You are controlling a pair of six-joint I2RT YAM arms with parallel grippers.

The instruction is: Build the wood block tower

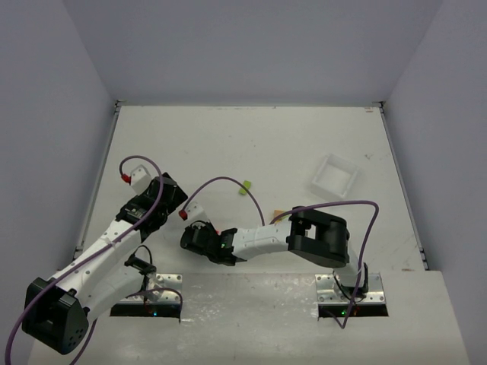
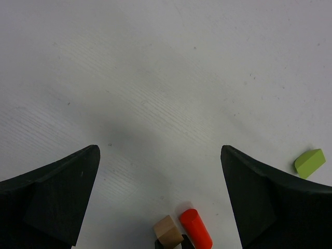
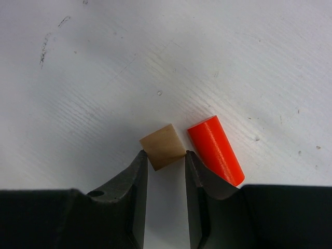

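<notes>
A plain tan block (image 3: 162,146) lies on the white table, and my right gripper (image 3: 164,155) is shut on its near corners with the very tips of both fingers. The block sits slightly turned between them. A red-orange cylinder (image 3: 215,150) lies on its side just right of the tan block, against the outside of the right finger. My left gripper (image 2: 160,150) hangs open above bare table, with the tan block (image 2: 168,229) and red-orange cylinder (image 2: 196,228) below its gap. A lime green block (image 2: 309,162) (image 1: 243,187) lies apart to the right. No tower is in view.
A white square tray (image 1: 319,173) stands at the right of the table. Grey walls enclose the table on three sides. The two arms come close together near the front left, with purple cables looping over them.
</notes>
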